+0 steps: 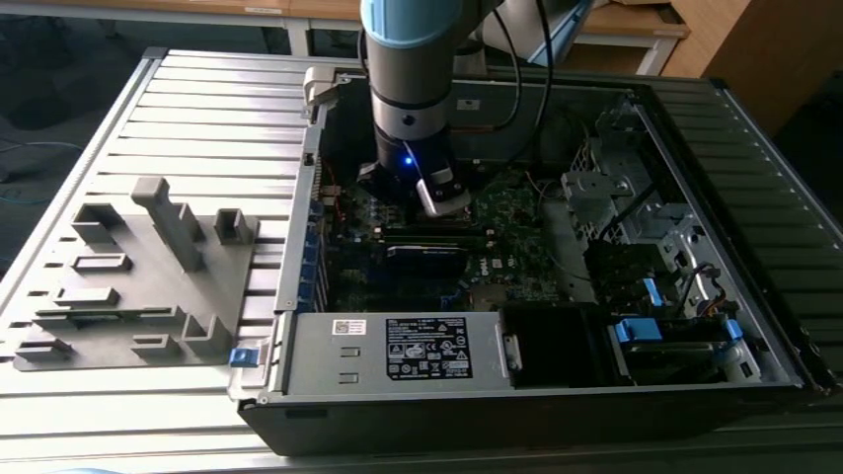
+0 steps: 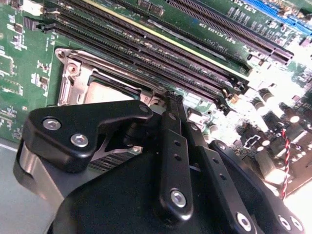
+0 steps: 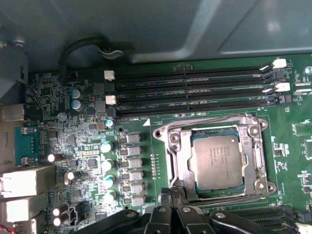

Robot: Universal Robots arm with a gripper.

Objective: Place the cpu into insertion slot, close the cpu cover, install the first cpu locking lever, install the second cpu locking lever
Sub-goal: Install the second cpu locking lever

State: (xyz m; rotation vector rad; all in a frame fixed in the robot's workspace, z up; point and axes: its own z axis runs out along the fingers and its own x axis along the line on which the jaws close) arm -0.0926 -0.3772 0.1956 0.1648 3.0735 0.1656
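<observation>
Cpu [image 3: 216, 162] seated under cpu cover [image 3: 178, 155], near edge hidden by tool [image 3: 171, 196], fingers together.

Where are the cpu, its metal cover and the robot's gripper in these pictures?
cpu [image 3: 216, 161]: first wrist view, middle of its silver-grey top.
cpu cover [image 3: 176, 158]: first wrist view, side bar of the silvery frame.
gripper [image 2: 171, 100]: second wrist view, at the black fingertips, which are together.

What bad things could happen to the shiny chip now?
The tool sits right at the edge of the metal cover around the chip. If it slips, it might scrape the chip's top. The memory slots and the small round parts stand close by, so a sideways bump could hurt them.
</observation>
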